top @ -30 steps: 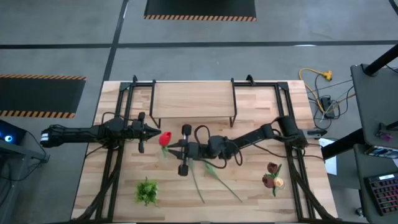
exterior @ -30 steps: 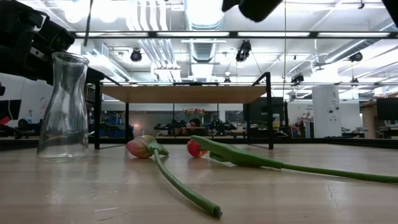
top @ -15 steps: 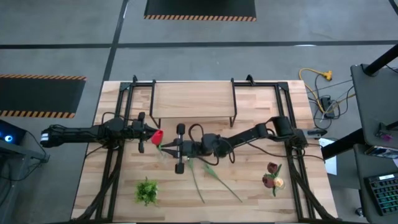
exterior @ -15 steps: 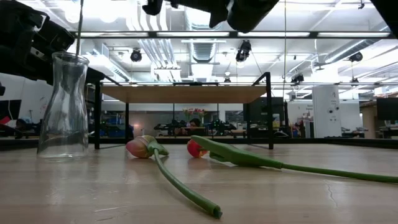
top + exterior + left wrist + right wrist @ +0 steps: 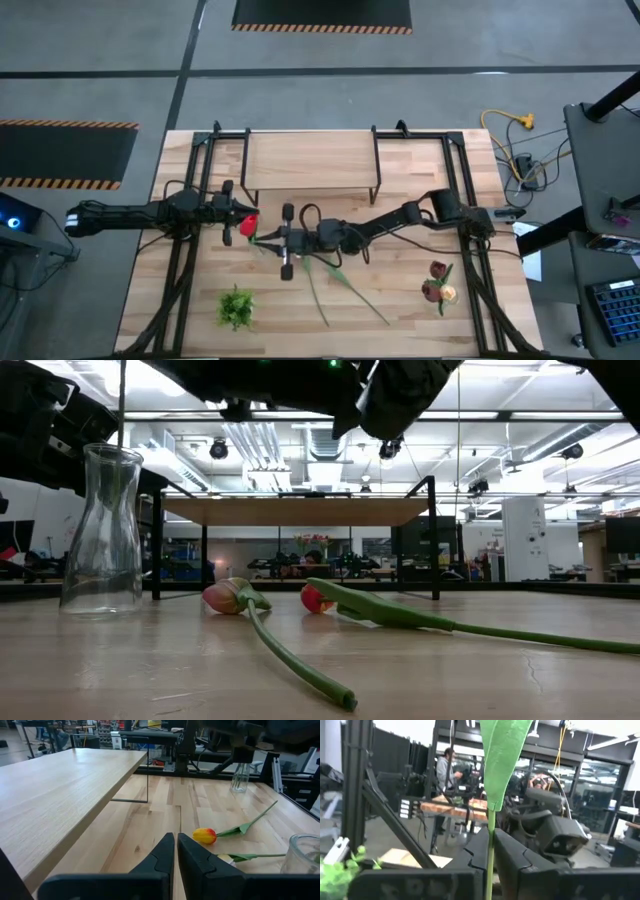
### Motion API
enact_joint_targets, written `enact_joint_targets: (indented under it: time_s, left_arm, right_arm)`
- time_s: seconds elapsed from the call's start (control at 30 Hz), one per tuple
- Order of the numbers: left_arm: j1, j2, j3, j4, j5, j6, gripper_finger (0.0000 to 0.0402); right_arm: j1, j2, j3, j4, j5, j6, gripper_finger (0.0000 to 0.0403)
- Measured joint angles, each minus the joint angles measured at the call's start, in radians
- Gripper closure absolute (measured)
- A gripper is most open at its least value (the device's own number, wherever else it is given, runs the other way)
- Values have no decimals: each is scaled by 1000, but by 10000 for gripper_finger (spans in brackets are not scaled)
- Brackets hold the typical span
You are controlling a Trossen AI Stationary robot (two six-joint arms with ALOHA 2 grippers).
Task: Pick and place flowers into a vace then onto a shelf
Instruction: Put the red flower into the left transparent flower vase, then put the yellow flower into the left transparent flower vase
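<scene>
My right gripper [image 5: 262, 238] reaches level toward the table's left and is shut on a red tulip [image 5: 247, 226], which stands upright with its head on top. In the low view its thin stem [image 5: 122, 405] drops straight to the mouth of the clear glass vase [image 5: 100, 530], which stands on its base. Whether the stem's end is inside the glass, I cannot tell. My left gripper [image 5: 234, 213] hovers shut just beside the vase [image 5: 304, 854], touching nothing. The light-wood shelf [image 5: 310, 160] stands on black legs at the far side. My right gripper pinches the tulip's stem [image 5: 490, 851] between its two fingers, just below a broad green leaf [image 5: 501, 750]. The fingers come level from the table's right and lie across the stem. The tulip is lifted clear and upright, its lower stem hanging below the fingers.
Two tulips [image 5: 330, 285] lie flat on the table near its middle, their heads [image 5: 225, 597] [image 5: 315, 598] toward the shelf. Several more tulips [image 5: 438, 283] stand in a glass vase at the right. A leafy green tuft [image 5: 236, 306] sits near the front left. Black frame rails run along both sides.
My right gripper has moved toward the table's left, carrying the red tulip closer to my left gripper. In the low view the hanging stem has shifted sideways until it stands over the vase's mouth. The vase and the lying tulips have stayed put.
</scene>
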Motion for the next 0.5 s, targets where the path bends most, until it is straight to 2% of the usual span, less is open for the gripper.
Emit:
enact_joint_targets:
  time_s: [0.13,0.27,0.4,0.5]
  left_arm:
    - [0,0,0,0,0,0,396]
    - [0,0,0,0,0,0,396]
    - [0,0,0,0,0,0,396]
    - [0,0,0,0,0,0,396]
  right_arm:
    - [0,-9,0,-50,2,8,336]
    - [3,-28,0,-134,2,4,269]
    - [2,-75,0,-305,47,29,205]
    - [2,-126,0,-444,63,57,172]
